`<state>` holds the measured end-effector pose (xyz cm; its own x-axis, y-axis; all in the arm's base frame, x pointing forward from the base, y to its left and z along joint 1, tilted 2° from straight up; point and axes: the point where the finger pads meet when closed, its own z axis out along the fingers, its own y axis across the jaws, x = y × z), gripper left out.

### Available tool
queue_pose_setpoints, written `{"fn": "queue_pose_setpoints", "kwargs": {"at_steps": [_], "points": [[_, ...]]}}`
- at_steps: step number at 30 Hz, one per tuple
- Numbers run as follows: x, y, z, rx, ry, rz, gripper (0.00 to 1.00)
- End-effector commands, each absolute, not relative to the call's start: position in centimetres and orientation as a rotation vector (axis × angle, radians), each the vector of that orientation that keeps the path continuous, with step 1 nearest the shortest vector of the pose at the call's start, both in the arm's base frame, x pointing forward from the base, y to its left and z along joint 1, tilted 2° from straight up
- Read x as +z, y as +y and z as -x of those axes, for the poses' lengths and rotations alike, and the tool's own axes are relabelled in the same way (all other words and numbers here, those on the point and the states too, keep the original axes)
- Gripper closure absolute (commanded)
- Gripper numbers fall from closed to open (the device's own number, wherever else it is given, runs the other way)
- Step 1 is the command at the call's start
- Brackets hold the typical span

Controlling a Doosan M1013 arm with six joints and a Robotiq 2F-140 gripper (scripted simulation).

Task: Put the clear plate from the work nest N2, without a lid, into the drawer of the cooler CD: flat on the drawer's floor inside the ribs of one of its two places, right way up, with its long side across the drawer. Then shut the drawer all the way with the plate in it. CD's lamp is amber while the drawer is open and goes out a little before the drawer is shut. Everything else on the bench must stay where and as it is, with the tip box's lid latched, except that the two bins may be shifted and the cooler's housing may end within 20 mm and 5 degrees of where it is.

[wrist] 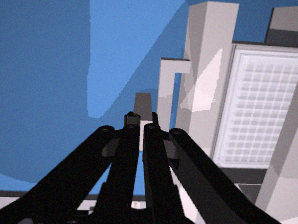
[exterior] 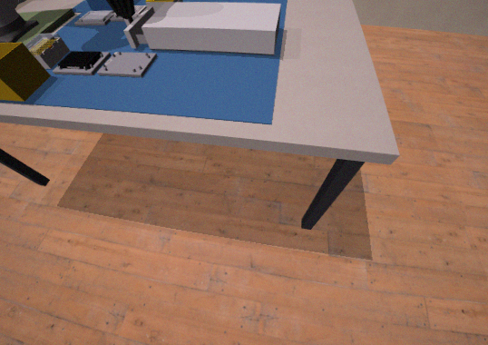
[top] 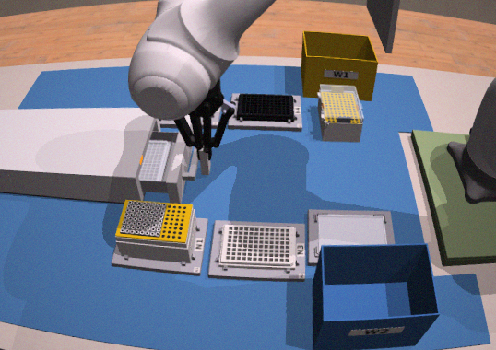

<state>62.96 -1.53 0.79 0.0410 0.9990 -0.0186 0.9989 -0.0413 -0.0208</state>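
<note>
The cooler CD (top: 60, 145) is a long white box at the left, and its drawer (top: 161, 164) stands partly open. The clear plate (top: 155, 160) lies flat in the drawer, right way up, with its long side across the drawer; it also shows in the wrist view (wrist: 257, 105). The amber lamp (top: 141, 158) is lit on the cooler's face. My gripper (top: 205, 164) is shut and empty, pointing down just outside the drawer's front panel (wrist: 202, 75), close beside its handle (wrist: 169, 82). From the exterior view the gripper (exterior: 124, 10) stands at the drawer's front (exterior: 132, 34).
A yellow tip rack (top: 154, 228) sits on N1, a white plate (top: 257, 245) and a lidded plate (top: 352, 228) beside it. The blue bin W2 (top: 373, 291) is front right, the yellow bin W1 (top: 338, 63) and tip box (top: 340, 109) behind. A black plate (top: 266, 107) lies close behind the gripper, next to an empty nest (exterior: 127, 64).
</note>
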Motion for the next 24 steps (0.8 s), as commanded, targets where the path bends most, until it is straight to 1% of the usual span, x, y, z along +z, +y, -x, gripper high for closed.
{"fn": "queue_pose_setpoints", "kwargs": {"at_steps": [1,24], "points": [[0.8,-1.5,-63.3,0.043,-2.174,2.265,1.00],[0.7,-1.7,-66.0,0.043,-2.174,2.265,1.00]]}}
